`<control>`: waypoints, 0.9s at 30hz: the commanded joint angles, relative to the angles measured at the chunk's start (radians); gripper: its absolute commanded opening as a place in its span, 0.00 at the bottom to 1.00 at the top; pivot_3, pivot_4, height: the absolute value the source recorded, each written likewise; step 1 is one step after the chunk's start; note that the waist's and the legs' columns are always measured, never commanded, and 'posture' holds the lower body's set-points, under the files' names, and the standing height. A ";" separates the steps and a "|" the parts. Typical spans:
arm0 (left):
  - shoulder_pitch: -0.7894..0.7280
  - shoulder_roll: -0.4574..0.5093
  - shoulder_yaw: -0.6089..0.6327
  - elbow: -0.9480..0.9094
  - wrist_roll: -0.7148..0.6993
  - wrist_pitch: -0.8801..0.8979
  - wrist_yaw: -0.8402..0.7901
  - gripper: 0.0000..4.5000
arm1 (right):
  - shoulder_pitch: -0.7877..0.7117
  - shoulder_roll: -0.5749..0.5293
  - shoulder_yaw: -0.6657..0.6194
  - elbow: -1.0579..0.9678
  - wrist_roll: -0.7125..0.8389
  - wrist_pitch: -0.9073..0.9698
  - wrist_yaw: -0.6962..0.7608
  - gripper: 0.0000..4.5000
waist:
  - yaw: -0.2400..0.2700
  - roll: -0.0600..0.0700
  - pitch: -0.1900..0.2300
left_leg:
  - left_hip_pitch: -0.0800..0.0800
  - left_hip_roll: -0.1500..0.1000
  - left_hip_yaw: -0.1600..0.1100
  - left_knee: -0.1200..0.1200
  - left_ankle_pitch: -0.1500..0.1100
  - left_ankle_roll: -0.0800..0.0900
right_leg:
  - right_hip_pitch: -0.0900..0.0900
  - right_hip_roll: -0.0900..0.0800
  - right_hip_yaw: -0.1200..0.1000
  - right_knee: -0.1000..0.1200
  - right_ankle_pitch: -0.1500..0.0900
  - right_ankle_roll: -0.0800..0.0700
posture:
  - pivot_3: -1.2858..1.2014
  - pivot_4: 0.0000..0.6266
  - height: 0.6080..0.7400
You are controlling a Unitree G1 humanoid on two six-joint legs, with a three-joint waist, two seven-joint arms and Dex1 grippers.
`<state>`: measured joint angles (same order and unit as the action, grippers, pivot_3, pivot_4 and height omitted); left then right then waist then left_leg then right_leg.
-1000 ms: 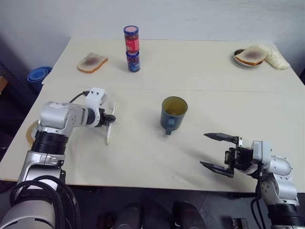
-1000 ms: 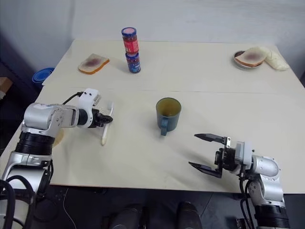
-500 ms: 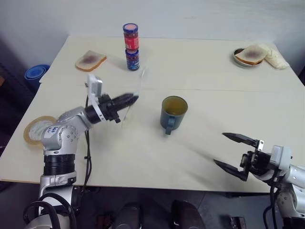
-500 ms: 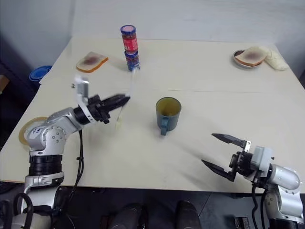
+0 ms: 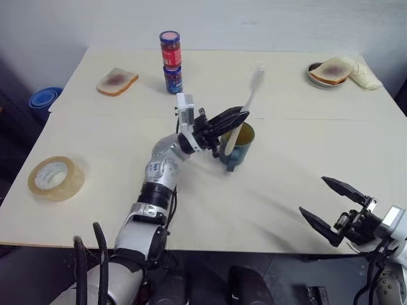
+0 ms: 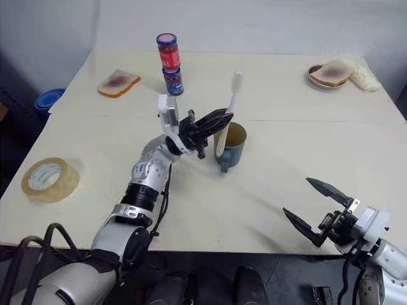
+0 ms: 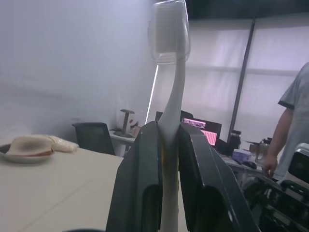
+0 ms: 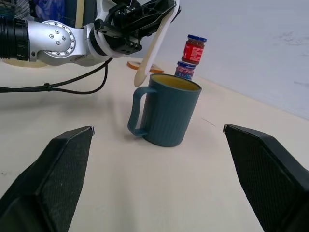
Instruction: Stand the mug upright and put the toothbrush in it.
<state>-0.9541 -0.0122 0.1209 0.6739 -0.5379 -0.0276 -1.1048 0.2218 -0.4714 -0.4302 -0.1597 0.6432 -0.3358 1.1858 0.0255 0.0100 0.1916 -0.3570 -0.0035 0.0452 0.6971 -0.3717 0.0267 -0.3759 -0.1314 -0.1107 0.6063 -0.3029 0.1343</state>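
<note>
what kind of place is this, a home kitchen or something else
Most likely an office or lab used as a robot test space, not a kitchen. Behind the toothbrush there is a lit monitor, an office chair and a cluttered desk, and props sit on a plain paper-covered table.

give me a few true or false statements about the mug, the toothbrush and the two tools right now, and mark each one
1. The mug stands upright on the table. True.
2. The left tool is shut on the toothbrush. True.
3. The toothbrush is held with its bristled head pointing down. False: the head points up, and the handle end hangs by the mug's rim.
4. The right tool grips the mug's handle. False: it is open and apart from the mug, near the table's front edge.
5. Two jars are stacked at the far side of the table. True.
</note>
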 commanded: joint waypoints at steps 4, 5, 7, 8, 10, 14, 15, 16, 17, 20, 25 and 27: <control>-0.024 0.001 0.026 0.025 -0.005 -0.022 -0.010 0.04 | 0.055 0.019 0.028 -0.122 -0.028 -0.018 -0.076 1.00 | 0.001 0.000 0.000 | 0.000 0.000 -0.003 0.000 0.000 0.000 | 0.000 0.000 0.000 0.000 0.000 0.000 | 0.52 0.24 1.00; -0.025 0.007 0.025 0.003 -0.015 -0.003 -0.024 0.04 | 0.060 0.016 0.032 -0.130 -0.031 -0.015 -0.085 1.00 | 0.001 0.000 0.000 | 0.000 0.000 -0.004 0.000 0.000 0.000 | 0.000 0.000 0.000 0.000 0.000 0.000 | 0.52 0.24 1.00; -0.054 0.019 0.050 0.004 -0.024 -0.007 -0.009 0.04 | 0.063 0.010 0.042 -0.144 -0.036 -0.004 -0.102 1.00 | 0.002 0.000 0.000 | -0.001 0.000 -0.005 0.000 0.000 0.000 | 0.000 0.000 0.000 0.000 0.000 0.000 | 0.52 0.24 1.00; -0.077 0.022 0.071 0.031 -0.028 -0.020 0.011 0.04 | 0.061 0.008 0.050 -0.155 -0.041 0.004 -0.114 1.00 | 0.002 0.000 0.000 | -0.001 0.000 -0.005 0.001 0.000 0.000 | 0.000 -0.001 0.000 0.000 0.000 0.000 | 0.52 0.24 1.00; -0.112 0.021 0.106 0.078 -0.037 -0.037 0.031 0.04 | 0.056 0.005 0.066 -0.179 -0.051 0.020 -0.138 1.00 | 0.003 0.000 0.000 | -0.001 0.000 -0.005 0.001 0.000 0.001 | 0.000 -0.001 0.000 0.000 0.000 0.000 | 0.52 0.24 1.00; -0.173 -0.024 0.119 0.145 -0.026 -0.069 0.033 0.04 | 0.029 -0.008 0.106 -0.251 -0.071 0.081 -0.210 1.00 | 0.005 0.000 0.000 | -0.001 0.000 -0.006 0.001 0.000 0.001 | 0.000 -0.001 0.000 0.000 0.000 0.000 | 0.52 0.24 1.00; -0.180 -0.033 0.117 0.166 -0.011 -0.096 0.035 0.04 | 0.025 -0.010 0.110 -0.262 -0.073 0.091 -0.222 1.00 | 0.007 0.000 0.000 | -0.001 0.000 -0.006 0.001 0.000 0.001 | 0.000 -0.001 0.000 0.000 0.000 0.000 | 0.52 0.24 1.00; -0.184 -0.042 0.105 0.206 0.019 -0.144 0.031 0.04 | 0.018 -0.014 0.116 -0.275 -0.076 0.104 -0.237 1.00 | 0.011 0.000 0.000 | -0.001 -0.001 -0.006 0.001 0.000 0.001 | 0.000 -0.001 -0.001 0.000 0.000 0.000 | 0.52 0.24 1.00; -0.191 -0.053 0.105 0.257 0.040 -0.186 0.042 0.04 | 0.009 -0.017 0.122 -0.289 -0.080 0.116 -0.253 1.00 | 0.013 0.000 0.000 | -0.001 -0.001 -0.006 0.001 0.000 0.001 | 0.000 -0.001 -0.001 0.000 0.000 0.000 | 0.52 0.24 1.00; -0.209 -0.077 0.100 0.380 0.091 -0.278 0.059 0.04 | -0.008 -0.019 0.134 -0.316 -0.086 0.142 -0.288 1.00 | 0.015 0.000 0.000 | -0.001 -0.002 -0.005 0.000 0.000 0.001 | 0.000 -0.001 -0.001 -0.001 0.000 0.000 | 0.52 0.24 1.00; -0.236 -0.075 0.120 0.490 0.124 -0.292 0.104 0.26 | -0.052 -0.025 0.152 -0.348 -0.092 0.187 -0.343 1.00 | 0.015 -0.001 0.001 | -0.003 -0.002 0.000 0.000 0.000 0.001 | -0.001 0.000 -0.002 -0.001 0.000 0.000 | 0.52 0.24 1.00; -0.232 -0.060 0.130 0.480 0.116 -0.266 0.082 0.39 | -0.062 -0.026 0.153 -0.351 -0.094 0.199 -0.355 1.00 | 0.014 -0.001 0.001 | -0.003 -0.001 0.000 0.000 0.000 0.001 | -0.001 0.000 -0.002 -0.001 0.000 0.000 | 0.52 0.24 1.00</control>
<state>-1.1579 -0.0863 0.2381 1.1863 -0.4137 -0.3009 -1.0090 0.1617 -0.4849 -0.2757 -0.4715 0.5482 -0.1424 0.8461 0.0399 0.0089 0.1923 -0.3599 -0.0047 0.0454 0.6974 -0.3713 0.0277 -0.3767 -0.1316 -0.1137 0.6050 -0.3027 0.1348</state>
